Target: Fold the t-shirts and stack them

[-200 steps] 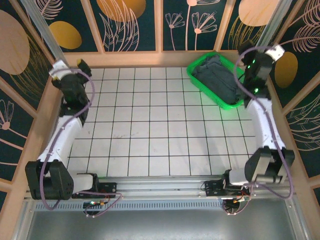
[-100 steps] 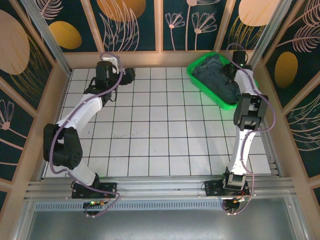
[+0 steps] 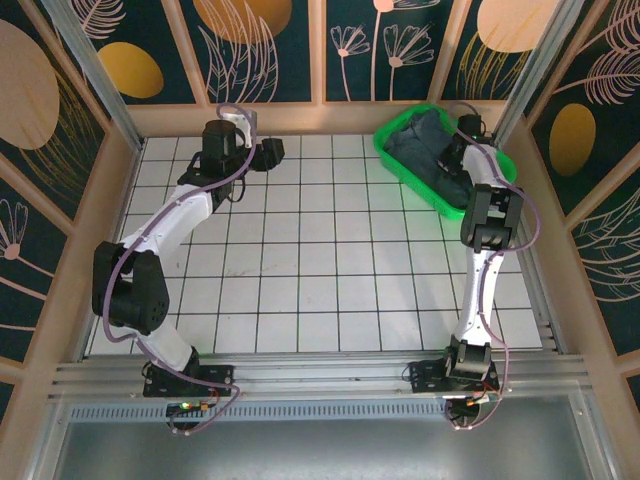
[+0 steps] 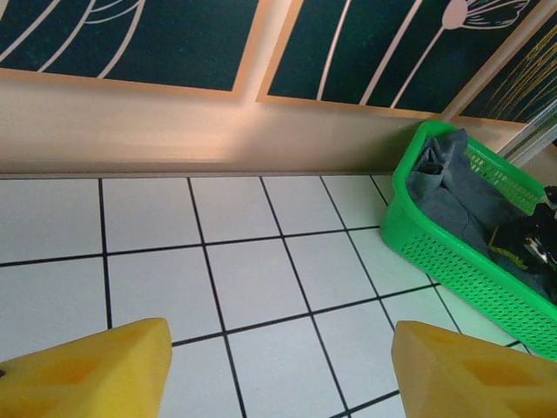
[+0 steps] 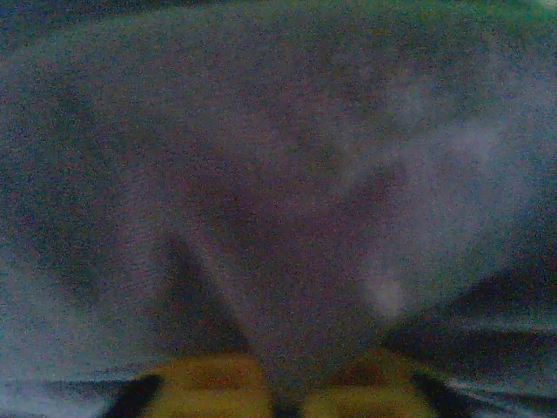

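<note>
Dark slate-grey t-shirts (image 3: 430,150) lie crumpled in the green mesh basket (image 3: 400,162) at the back right; the left wrist view has them (image 4: 452,196) at its right edge. My right gripper (image 3: 447,160) is down among them in the basket. Seen from the right wrist, its yellow fingers (image 5: 218,396) sit close together with a ridge of grey cloth (image 5: 296,261) pinched between them, so the right gripper (image 5: 287,402) is shut on a t-shirt. My left gripper (image 3: 272,150) hovers over the tiles near the back wall, open (image 4: 278,366) and holding nothing.
The white tiled table (image 3: 320,250) is ringed by a wooden rim and patterned wall panels (image 3: 320,50). The basket (image 4: 452,261) stands angled in the back right corner, close to the wall. Aluminium posts (image 3: 80,50) rise at the back corners.
The left arm swung from the left wall to the back middle, gripper pointing right. The right arm stretched from the right side into the basket and dropped onto the shirts.
</note>
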